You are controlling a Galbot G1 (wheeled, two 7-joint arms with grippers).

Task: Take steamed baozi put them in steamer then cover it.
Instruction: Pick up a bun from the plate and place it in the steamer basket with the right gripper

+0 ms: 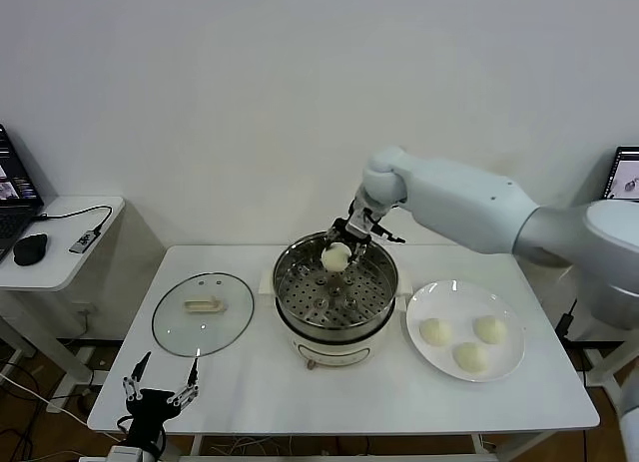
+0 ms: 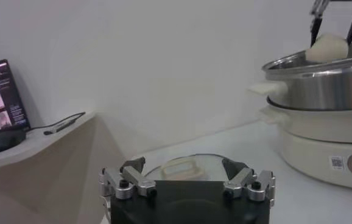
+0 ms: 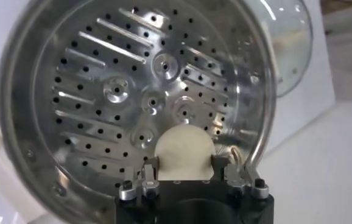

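Nearest the head camera, the left end effector (image 1: 160, 390) hangs parked at the bench's (image 1: 250, 392) front left edge with its fingers spread wide, and the cover (image 1: 203, 313) lies flat on the bench just beyond it. Across the bench, the right end effector (image 1: 344, 244) is closed on one baozi (image 1: 335, 255) and holds it over the far part of the steamer (image 1: 335, 300), above the perforated tray (image 3: 127, 91), which has no bun on it. Three more baozi (image 1: 435, 331) wait on the plate (image 1: 439, 294) to the right of the steamer. The risk from here is probably a drop from too high: the smooth bun could bounce or roll against the steel wall, or catch the rim if released this near the far edge. A hard squeeze could also dent the soft dough. From the right wrist view the bun's lower half is hidden behind the end effector body, so the grip contact cannot be judged. The steamer's base is cut off in the left wrist view, and how far the bun hangs above the tray is hard to make out.
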